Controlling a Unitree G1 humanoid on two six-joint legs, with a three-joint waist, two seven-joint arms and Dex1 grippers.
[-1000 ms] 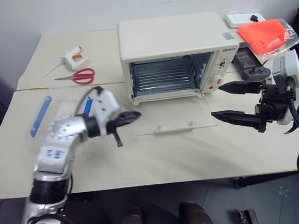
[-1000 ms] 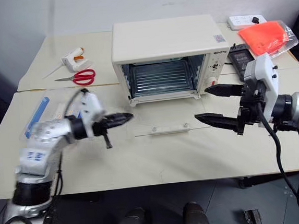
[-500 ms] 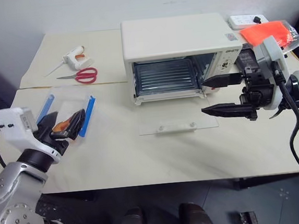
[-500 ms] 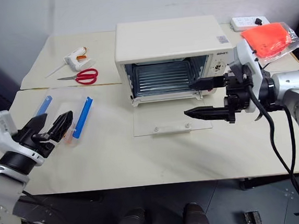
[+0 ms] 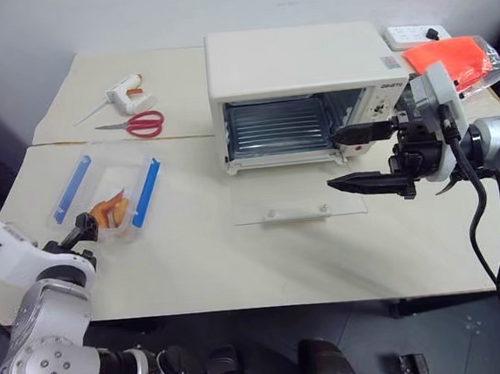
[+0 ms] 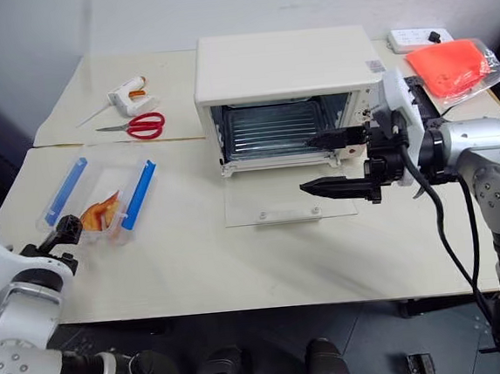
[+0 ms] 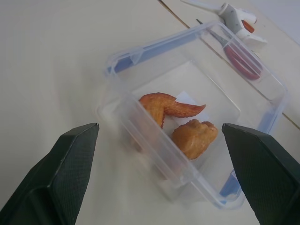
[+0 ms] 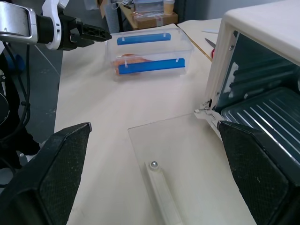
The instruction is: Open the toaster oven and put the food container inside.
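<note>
1. We see the large cream-white boxy toaster oven [image 5: 298,91] already open: its glass door [image 5: 297,203] lies flat on the cream tabletop [image 5: 239,267] with the white bar handle facing up, and the ribbed interior is exposed. The first half of the job looks done.

2. The clear rectangular plastic food container with blue clip strips [image 5: 106,198] sits on the table well to the left of the oven, orange-brown food and a white piece inside. Nothing holds it.

3. Our left gripper [image 7: 164,178] hovers near the container's closest corner with its black fingers spread wide and empty. The box sits skewed to the fingers, so closing on a corner could make it twist or skid away.

4. The walls are thin, smooth plastic. We judge that a light pinch may slip, while a hard one may flex the box and tip the food.

5. Our right gripper [image 5: 346,158] hangs over the lowered door, its fingers also spread wide and empty. If it lingers there, it may block the path into the oven.

6. The flat door lies in the way, so a low carry could catch its edge or handle.

7. The red-handled scissors [image 5: 135,123] beyond the container pose little risk.
</note>
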